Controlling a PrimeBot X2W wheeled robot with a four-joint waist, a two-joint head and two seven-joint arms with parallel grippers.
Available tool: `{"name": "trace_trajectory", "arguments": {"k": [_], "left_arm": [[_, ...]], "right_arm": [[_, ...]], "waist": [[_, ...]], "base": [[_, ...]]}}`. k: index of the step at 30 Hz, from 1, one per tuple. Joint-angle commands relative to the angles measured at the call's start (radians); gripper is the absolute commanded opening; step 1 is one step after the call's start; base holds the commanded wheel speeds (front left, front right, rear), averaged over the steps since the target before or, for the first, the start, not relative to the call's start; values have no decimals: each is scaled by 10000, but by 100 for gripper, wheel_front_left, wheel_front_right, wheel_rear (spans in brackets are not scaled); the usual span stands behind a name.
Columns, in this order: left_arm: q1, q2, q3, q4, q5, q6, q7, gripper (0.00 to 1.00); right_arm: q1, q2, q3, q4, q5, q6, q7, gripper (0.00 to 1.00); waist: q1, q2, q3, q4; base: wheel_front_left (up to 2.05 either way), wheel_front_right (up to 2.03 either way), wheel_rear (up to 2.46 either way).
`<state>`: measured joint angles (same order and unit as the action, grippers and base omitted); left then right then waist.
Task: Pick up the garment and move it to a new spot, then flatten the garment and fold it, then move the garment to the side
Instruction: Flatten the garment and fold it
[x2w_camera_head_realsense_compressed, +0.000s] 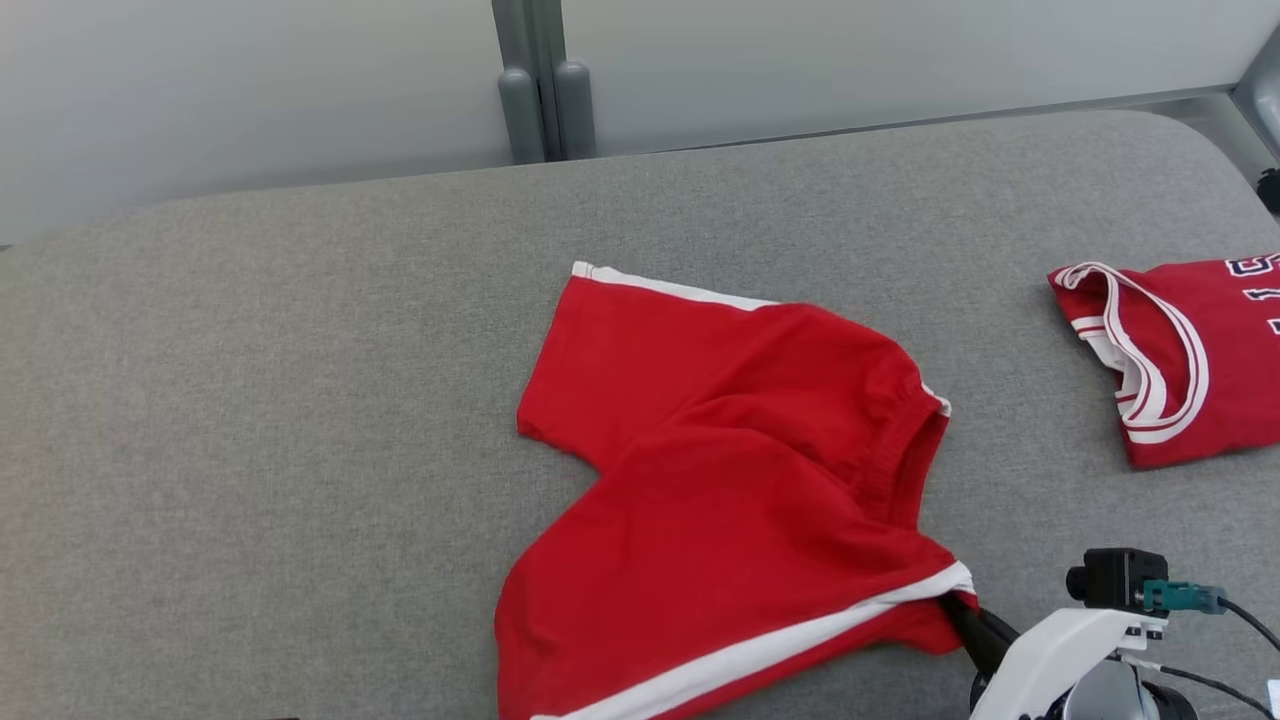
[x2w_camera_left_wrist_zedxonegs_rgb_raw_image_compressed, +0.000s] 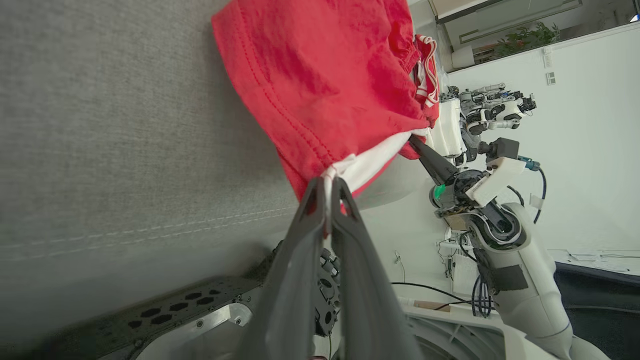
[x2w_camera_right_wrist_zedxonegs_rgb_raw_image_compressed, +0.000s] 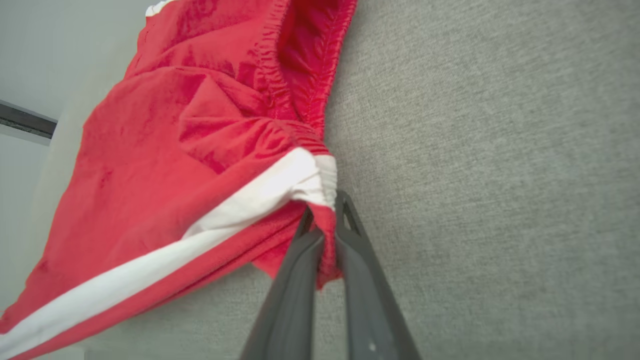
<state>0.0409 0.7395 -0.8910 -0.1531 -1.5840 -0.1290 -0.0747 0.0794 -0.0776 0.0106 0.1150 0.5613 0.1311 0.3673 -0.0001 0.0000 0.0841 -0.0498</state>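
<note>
The garment (x2w_camera_head_realsense_compressed: 730, 480) is a pair of red shorts with white side stripes, lying half folded on the grey padded table (x2w_camera_head_realsense_compressed: 300, 400). Its near edge hangs lifted between both grippers. My right gripper (x2w_camera_head_realsense_compressed: 958, 604) pinches the waistband corner at the lower right, and the right wrist view shows those fingers (x2w_camera_right_wrist_zedxonegs_rgb_raw_image_compressed: 326, 235) shut on red and white cloth (x2w_camera_right_wrist_zedxonegs_rgb_raw_image_compressed: 200, 165). In the left wrist view my left gripper (x2w_camera_left_wrist_zedxonegs_rgb_raw_image_compressed: 327, 187) is shut on the white-striped hem corner of the garment (x2w_camera_left_wrist_zedxonegs_rgb_raw_image_compressed: 320, 80), near the table's front edge, with the right gripper (x2w_camera_left_wrist_zedxonegs_rgb_raw_image_compressed: 417, 145) beyond it.
A second red garment (x2w_camera_head_realsense_compressed: 1180, 350) with white trim and lettering lies folded at the table's right edge. The table's back edge meets a pale wall with a grey post (x2w_camera_head_realsense_compressed: 545, 100). Bare grey padding stretches across the table's left half.
</note>
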Motion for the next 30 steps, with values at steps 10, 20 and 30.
{"name": "trace_trajectory", "arguments": {"k": [10,20,30], "left_arm": [[-1430,-411,832,226,1222,-21,-1087,0],[-4737,-2291,968,3044,2881,-22,-1595,0],[-7184,-3056,816,5112,3715,-22,-1748,0]], "right_arm": [[57,179,-100,-1409,139,-12,252,0],[-1635,266,410,-1363,923,-5,-546,0],[-3128,261,901,-211,1916,-5,-2625,0]], "waist": [[1,0,170,-130],[1,0,1132,-745],[1,0,2280,-1385]], "base": [[0,0,0],[0,0,0],[0,0,0]]}}
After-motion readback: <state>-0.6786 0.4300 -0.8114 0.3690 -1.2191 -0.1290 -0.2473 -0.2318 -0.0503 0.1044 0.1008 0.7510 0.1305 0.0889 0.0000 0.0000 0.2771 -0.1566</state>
